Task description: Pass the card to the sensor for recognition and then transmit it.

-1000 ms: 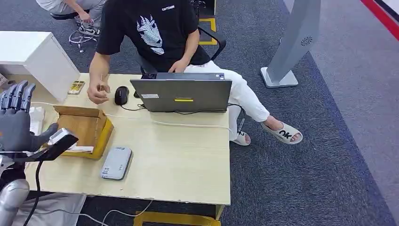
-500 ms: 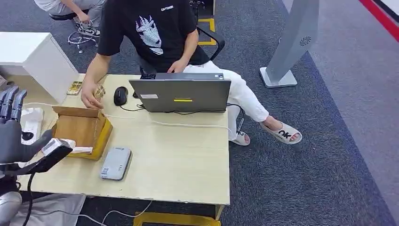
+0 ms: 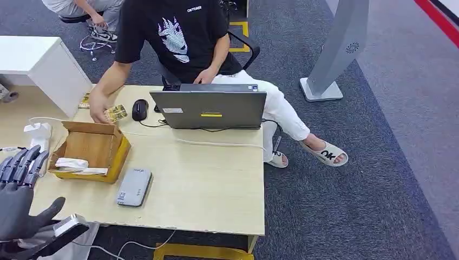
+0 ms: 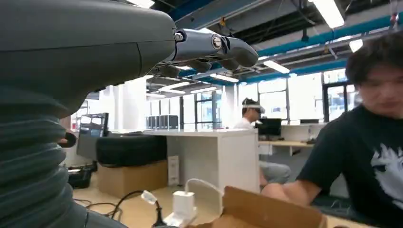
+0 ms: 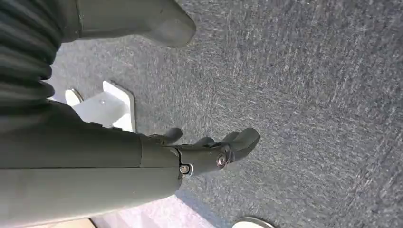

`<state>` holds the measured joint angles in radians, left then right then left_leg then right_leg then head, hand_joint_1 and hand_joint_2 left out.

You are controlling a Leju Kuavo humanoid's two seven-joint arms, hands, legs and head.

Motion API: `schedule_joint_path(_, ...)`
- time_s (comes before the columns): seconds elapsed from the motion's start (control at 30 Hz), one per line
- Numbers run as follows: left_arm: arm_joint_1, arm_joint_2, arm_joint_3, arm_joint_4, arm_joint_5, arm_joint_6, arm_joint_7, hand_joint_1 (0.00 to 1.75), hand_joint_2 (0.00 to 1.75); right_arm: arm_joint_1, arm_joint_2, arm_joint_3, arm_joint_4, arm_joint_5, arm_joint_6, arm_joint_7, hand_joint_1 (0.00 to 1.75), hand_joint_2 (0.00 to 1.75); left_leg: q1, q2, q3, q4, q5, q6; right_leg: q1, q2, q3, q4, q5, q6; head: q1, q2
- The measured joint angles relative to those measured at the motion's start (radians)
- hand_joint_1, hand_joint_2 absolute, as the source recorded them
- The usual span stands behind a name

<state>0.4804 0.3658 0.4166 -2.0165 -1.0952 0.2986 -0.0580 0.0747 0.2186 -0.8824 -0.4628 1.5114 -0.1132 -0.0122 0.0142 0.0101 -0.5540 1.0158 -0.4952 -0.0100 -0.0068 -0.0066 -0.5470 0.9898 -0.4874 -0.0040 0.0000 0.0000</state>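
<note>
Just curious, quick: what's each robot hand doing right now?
Left hand: fingers spread, nothing held, open.
Right hand: hangs over the carpet, fingers apart, nothing held, open.

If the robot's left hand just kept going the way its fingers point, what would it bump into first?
Probably the white charger near the table's far-left edge; the left hand's fingers aim past the cardboard box, though depth is unclear.

Left robot hand [image 3: 16, 203] empty, fingers apart, right robot hand [image 5: 209, 152] likewise

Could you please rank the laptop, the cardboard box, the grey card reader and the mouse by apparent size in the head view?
1. laptop
2. cardboard box
3. grey card reader
4. mouse
The mouse lies farther from the camera, though it still looks clearly smallest.
</note>
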Motion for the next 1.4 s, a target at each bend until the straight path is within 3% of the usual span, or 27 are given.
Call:
schedule_joint_path(0.2,0.024,-0.024,0.058,-0.016,-0.084,-0.083,0.029,0.00,1.75,0.017,0.017,-0.030,-0.078,0.037,0.047,0.000,0.00,1.75,0.000,0.000,0.000,0.000,0.000,0.000,0.000,0.000,0.001,0.000,0.000,0.000,0.000,0.000)
schedule_joint_path(0.5,0.025,-0.027,0.069,-0.016,-0.114,-0.105,0.043,0.00,1.75,0.018,0.019,-0.036,-0.087,0.042,0.050,-0.002,0.00,1.75,0.000,0.000,0.000,0.000,0.000,0.000,0.000,0.000,0.001,0.000,0.000,0.000,0.000,0.000)
schedule_joint_path(0.57,0.026,-0.032,0.095,-0.015,-0.143,-0.144,0.061,0.00,1.75,0.021,0.021,-0.046,-0.103,0.052,0.054,-0.002,0.00,1.75,0.000,-0.001,0.000,0.000,0.000,0.000,0.000,0.000,0.000,0.000,0.000,0.000,0.000,0.000)
schedule_joint_path(0.63,0.013,-0.043,0.141,0.004,-0.175,-0.235,0.076,0.00,1.75,0.023,0.024,-0.047,-0.127,0.058,0.057,-0.004,0.00,1.75,0.000,-0.001,0.000,0.000,0.000,0.000,0.000,0.000,0.000,0.000,0.000,0.000,0.000,0.000)
schedule_joint_path(0.67,-0.025,-0.045,0.167,0.058,-0.188,-0.244,0.076,0.00,1.75,0.022,0.024,-0.047,-0.129,0.058,0.053,-0.006,0.00,1.75,0.000,-0.002,0.001,0.000,0.000,0.000,0.000,-0.001,0.001,0.000,0.000,0.000,0.000,0.000)
schedule_joint_path(0.8,-0.051,-0.046,0.170,0.100,-0.194,-0.225,0.075,0.00,1.75,0.022,0.024,-0.047,-0.129,0.058,0.048,-0.006,0.00,1.75,0.000,-0.001,0.001,0.000,0.000,0.000,0.000,-0.001,0.001,0.000,0.000,0.000,0.000,0.000)
schedule_joint_path(0.93,-0.095,-0.046,0.169,0.168,-0.187,-0.162,0.056,0.00,1.75,0.020,0.021,-0.042,-0.120,0.058,0.028,-0.002,0.00,1.75,0.000,-0.002,0.001,0.000,0.000,0.000,0.000,-0.002,0.001,0.000,0.000,0.000,0.000,0.000)
schedule_joint_path(1.27,-0.190,-0.043,0.073,0.349,-0.187,0.099,0.045,0.00,1.75,-0.018,-0.008,-0.015,-0.013,0.058,-0.045,-0.002,0.00,1.75,-0.001,-0.002,0.001,0.000,0.001,0.000,0.000,0.000,0.001,0.000,0.000,0.000,0.000,0.000)
schedule_joint_path(1.4,-0.194,-0.043,0.042,0.374,-0.190,0.107,0.045,0.00,1.75,-0.023,-0.017,-0.012,0.014,0.058,-0.048,-0.002,0.00,1.75,0.000,-0.002,0.001,0.000,0.001,0.000,0.000,0.000,0.001,0.000,0.000,0.000,0.000,0.000)
